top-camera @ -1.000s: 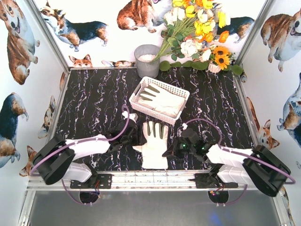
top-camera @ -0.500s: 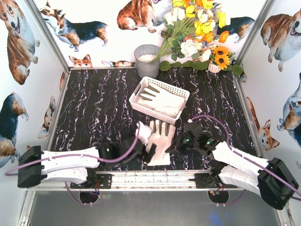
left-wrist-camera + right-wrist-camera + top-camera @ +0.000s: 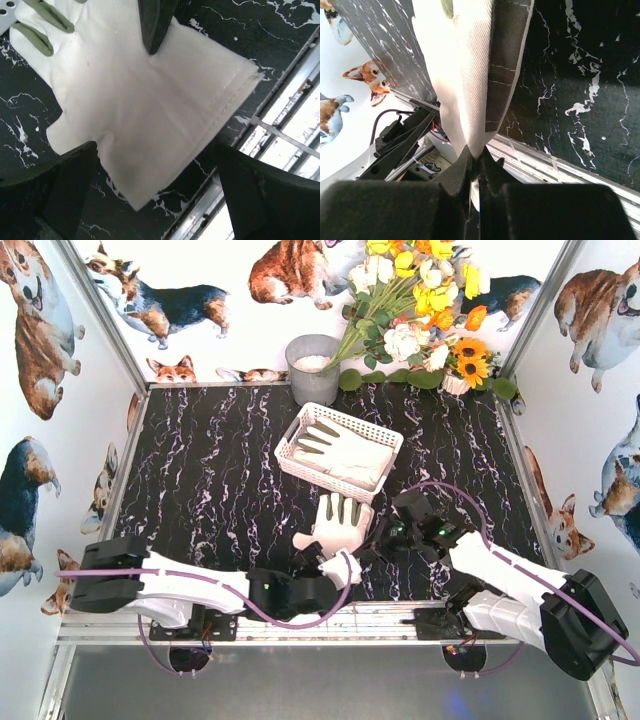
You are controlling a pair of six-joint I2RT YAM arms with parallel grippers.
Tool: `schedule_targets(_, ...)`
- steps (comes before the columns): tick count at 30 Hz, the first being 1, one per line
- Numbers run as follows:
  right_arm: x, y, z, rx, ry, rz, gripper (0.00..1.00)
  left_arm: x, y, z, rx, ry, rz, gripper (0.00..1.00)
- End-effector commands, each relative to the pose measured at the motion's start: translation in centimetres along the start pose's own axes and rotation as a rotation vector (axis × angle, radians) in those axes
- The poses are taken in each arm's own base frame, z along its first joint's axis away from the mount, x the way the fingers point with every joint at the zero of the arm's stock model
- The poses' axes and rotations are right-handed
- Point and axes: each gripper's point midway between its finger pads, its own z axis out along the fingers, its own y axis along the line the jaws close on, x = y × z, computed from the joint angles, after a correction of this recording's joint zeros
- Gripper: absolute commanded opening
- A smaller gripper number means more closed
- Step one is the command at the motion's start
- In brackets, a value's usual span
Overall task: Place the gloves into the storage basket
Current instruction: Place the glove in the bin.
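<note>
A cream-white glove (image 3: 338, 528) with grey-green finger patches lies partly raised on the black marbled table, just in front of the storage basket (image 3: 385, 468). My right gripper (image 3: 373, 543) is shut on the glove's right edge; in the right wrist view the fabric (image 3: 465, 75) runs straight into the shut jaws (image 3: 477, 161). My left gripper (image 3: 328, 578) stands open at the glove's cuff (image 3: 165, 115), its fingers (image 3: 70, 180) on either side and not yet closed on it. Another glove (image 3: 345, 455) lies inside the white basket.
A grey metal bucket (image 3: 312, 368) stands behind the basket, with a bunch of artificial flowers (image 3: 420, 320) to its right. The metal rail (image 3: 400, 615) of the table's near edge runs in front of both grippers. Corgi-printed walls enclose the table.
My left gripper has opened wide and its arm has swung right along the near edge to the cuff. The glove has bunched up and shifted a little toward the basket in the right gripper's hold.
</note>
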Motion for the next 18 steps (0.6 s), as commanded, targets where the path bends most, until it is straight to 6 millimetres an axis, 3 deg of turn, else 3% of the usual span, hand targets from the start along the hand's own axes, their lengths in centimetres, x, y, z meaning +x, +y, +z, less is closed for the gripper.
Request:
schedule_targets(1, 0.3, 3.1, -0.8, -0.093, 0.042, -0.003, 0.00, -2.1, 0.0, 1.4, -0.064, -0.061, 0.037, 0.95)
schedule_targets(4, 0.4, 3.2, -0.9, -0.106, 0.053, 0.013, 0.00, -1.7, 0.2, 2.6, -0.109, -0.034, 0.067, 0.92)
schedule_targets(5, 0.4, 3.3, -1.0, -0.113, 0.054, 0.023, 0.00, -1.5, 0.2, 2.9, -0.123, -0.024, 0.076, 0.88)
schedule_targets(11, 0.1, 3.4, -0.9, -0.144, 0.047, 0.060, 0.00, -1.7, 0.4, 3.2, -0.147, -0.023, 0.064, 0.21)
schedule_targets(13, -0.1, 3.0, -0.8, -0.134, 0.035, 0.066, 0.00, -1.8, 0.7, 3.2, -0.157, -0.022, 0.037, 0.03)
schedule_targets(14, -0.2, 2.8, -0.7, -0.129, 0.029, 0.069, 0.04, -1.7, 0.8, 3.2, -0.157, -0.019, 0.023, 0.00)
schedule_targets(16, -0.5, 2.5, -0.6, -0.125, 0.011, 0.076, 0.26, -1.5, 1.1, 3.2, -0.157, -0.010, -0.007, 0.00)
schedule_targets(18, -0.6, 2.4, -0.5, -0.131, 0.001, 0.082, 0.41, -1.4, 1.1, 3.3, -0.140, -0.003, -0.042, 0.00)
